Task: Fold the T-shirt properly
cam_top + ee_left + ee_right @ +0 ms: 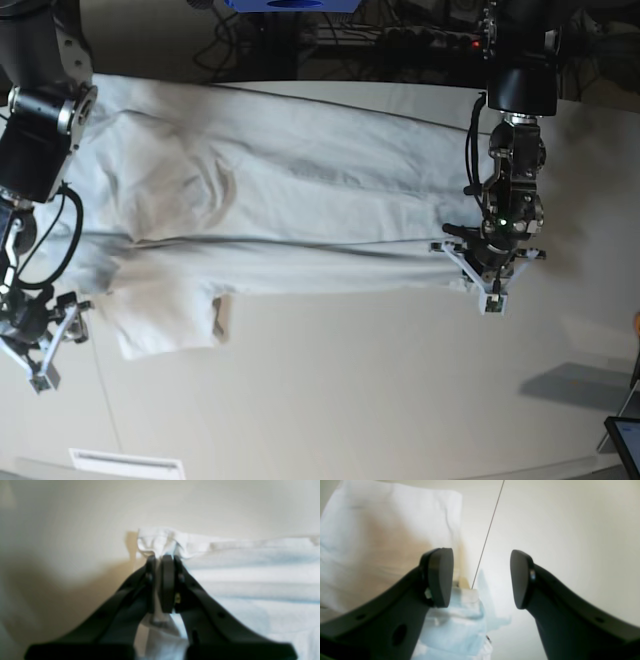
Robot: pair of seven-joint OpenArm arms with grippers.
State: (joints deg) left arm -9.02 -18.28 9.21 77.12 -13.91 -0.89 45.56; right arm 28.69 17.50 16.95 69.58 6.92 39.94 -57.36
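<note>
The white T-shirt (300, 200) lies stretched left to right across the off-white table (350, 390), its long edges folded in, with a sleeve (165, 320) sticking out toward the front at the left. My left gripper (490, 288) is at the shirt's right end. In the left wrist view, this left gripper (161, 559) is shut on a bunched corner of the T-shirt (250, 567). My right gripper (40, 350) hovers off the left end. The right gripper (481, 565) is open with nothing between its fingers. The T-shirt (382, 542) lies to its right and beneath it.
A thin seam (487, 535) runs across the tabletop. Cables and dark equipment (400, 40) line the back edge, with a blue object (290, 4) there. A dark screen corner (625, 440) shows at the front right, and a white strip (125, 462) at the front left.
</note>
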